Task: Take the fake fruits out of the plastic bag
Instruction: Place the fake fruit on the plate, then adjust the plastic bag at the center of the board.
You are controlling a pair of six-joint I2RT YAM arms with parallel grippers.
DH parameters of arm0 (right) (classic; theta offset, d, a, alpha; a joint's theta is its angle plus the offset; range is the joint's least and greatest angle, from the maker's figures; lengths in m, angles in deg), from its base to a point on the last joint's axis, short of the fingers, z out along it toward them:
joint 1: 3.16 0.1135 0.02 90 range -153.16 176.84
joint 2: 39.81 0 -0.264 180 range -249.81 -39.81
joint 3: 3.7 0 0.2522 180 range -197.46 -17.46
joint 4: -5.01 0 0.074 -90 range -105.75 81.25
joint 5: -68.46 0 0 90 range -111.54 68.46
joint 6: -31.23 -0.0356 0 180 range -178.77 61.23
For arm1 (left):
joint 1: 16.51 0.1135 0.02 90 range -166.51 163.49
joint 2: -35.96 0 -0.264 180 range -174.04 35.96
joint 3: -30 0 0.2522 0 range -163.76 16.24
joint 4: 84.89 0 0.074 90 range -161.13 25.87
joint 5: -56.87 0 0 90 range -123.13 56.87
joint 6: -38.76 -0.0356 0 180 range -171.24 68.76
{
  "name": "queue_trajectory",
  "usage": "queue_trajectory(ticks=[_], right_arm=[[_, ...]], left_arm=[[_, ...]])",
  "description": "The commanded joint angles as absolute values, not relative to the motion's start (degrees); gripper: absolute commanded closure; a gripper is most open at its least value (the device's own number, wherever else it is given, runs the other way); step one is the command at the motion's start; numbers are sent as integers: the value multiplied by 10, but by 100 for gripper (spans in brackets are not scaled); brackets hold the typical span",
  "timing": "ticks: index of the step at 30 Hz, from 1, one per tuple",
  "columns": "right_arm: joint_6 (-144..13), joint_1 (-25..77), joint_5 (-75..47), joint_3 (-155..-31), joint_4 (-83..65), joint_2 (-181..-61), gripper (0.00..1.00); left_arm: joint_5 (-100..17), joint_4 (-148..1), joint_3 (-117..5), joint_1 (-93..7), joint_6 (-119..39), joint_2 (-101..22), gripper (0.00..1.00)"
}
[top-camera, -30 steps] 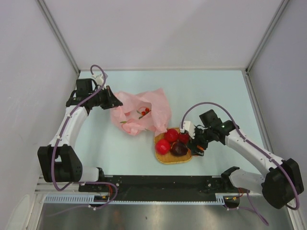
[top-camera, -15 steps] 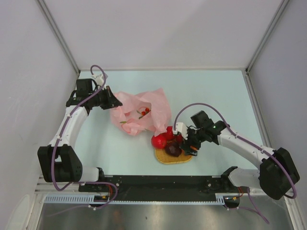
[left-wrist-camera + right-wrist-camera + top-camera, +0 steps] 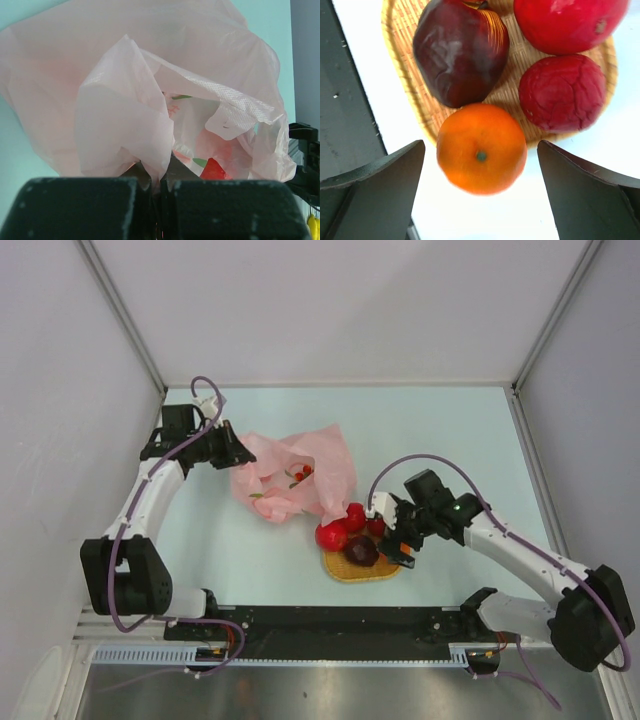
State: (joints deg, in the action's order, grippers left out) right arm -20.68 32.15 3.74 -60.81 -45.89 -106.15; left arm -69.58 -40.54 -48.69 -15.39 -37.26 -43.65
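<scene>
The pink plastic bag lies crumpled at the middle left. My left gripper is shut on a fold of its edge. A red and green patch shows through the bag; I cannot tell what it is. The woven mat carries three red fruits and a dark purple one. My right gripper hangs open over the mat's right edge. In the right wrist view the orange fruit lies free between the fingers, next to the purple fruit and a red one.
The mat's rim lies under the orange fruit's far side. The dark front rail runs close in front of the mat. White walls enclose the pale table on three sides.
My right gripper went left onto the mat and nudged the red and purple fruits left, then drew back slightly right. The left gripper and the bag have not moved.
</scene>
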Motion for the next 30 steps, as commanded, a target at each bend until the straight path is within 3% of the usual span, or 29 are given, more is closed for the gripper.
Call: queue_trajectory(ticks=[1, 5, 9, 15, 22, 26, 30], right_arm=[[-212, 324, 27, -664, -519, -1018, 0], [-226, 316, 20, -715, -519, -1008, 0], [-333, 324, 10, -769, -352, -1022, 1], [-351, 419, 32, -918, -221, -1172, 24], [-321, 471, -2, -988, -175, -1326, 34], [-318, 454, -76, -1004, -107, -1451, 32], [-314, 428, -173, -1156, -93, -1604, 24]], left_arm=[[-715, -425, -491, -160, -373, -444, 100], [-716, -421, -501, -161, -373, -444, 100], [-717, -428, -491, -160, -373, -425, 100], [-724, -417, -503, -161, -379, -409, 100], [-730, -403, -522, -161, -386, -374, 100], [-720, -389, -547, -160, -406, -355, 100], [-707, -377, -631, -150, -438, -379, 100]])
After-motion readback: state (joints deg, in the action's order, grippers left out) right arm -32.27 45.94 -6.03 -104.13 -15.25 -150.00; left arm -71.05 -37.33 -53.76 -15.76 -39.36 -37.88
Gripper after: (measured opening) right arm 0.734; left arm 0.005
